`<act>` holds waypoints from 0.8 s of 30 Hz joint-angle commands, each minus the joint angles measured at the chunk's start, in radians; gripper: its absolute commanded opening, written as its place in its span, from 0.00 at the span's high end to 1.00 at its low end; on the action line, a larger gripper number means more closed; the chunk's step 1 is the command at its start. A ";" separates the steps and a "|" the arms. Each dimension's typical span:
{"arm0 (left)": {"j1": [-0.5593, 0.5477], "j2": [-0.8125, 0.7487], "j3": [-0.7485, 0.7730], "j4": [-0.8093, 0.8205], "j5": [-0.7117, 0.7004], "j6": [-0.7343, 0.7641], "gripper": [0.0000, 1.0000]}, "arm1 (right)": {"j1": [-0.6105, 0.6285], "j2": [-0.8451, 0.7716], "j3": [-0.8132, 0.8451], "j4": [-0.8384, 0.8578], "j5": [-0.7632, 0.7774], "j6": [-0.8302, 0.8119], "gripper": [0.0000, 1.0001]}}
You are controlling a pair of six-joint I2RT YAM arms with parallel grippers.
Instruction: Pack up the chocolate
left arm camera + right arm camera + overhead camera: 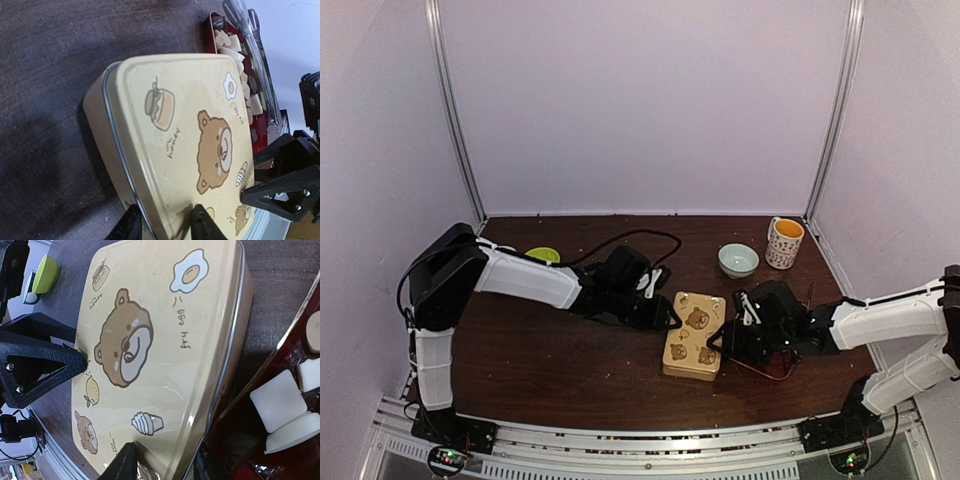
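My left gripper [167,224] and right gripper [162,465] straddle opposite edges of the lid [190,125], fingers part-spread; whether they pinch it, I cannot tell. Chocolate [278,400] lies beside the lid.

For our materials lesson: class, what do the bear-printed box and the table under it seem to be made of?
The box looks like thin painted metal, probably tin: it has a glossy cream coat and a bare silvery rim line. The table looks like dark wood or wood-look laminate: matt brown with faint grain streaks.
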 commanded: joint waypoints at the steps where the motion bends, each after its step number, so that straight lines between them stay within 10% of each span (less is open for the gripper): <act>1: -0.003 0.038 0.009 -0.057 -0.036 0.022 0.65 | -0.021 0.032 0.007 -0.035 0.025 -0.034 0.63; 12: 0.000 0.041 0.020 -0.081 -0.055 0.032 0.63 | -0.058 -0.050 0.044 -0.132 0.064 -0.110 0.33; 24: 0.003 0.051 0.049 -0.108 -0.060 0.043 0.63 | -0.205 -0.056 0.216 -0.251 0.007 -0.392 0.28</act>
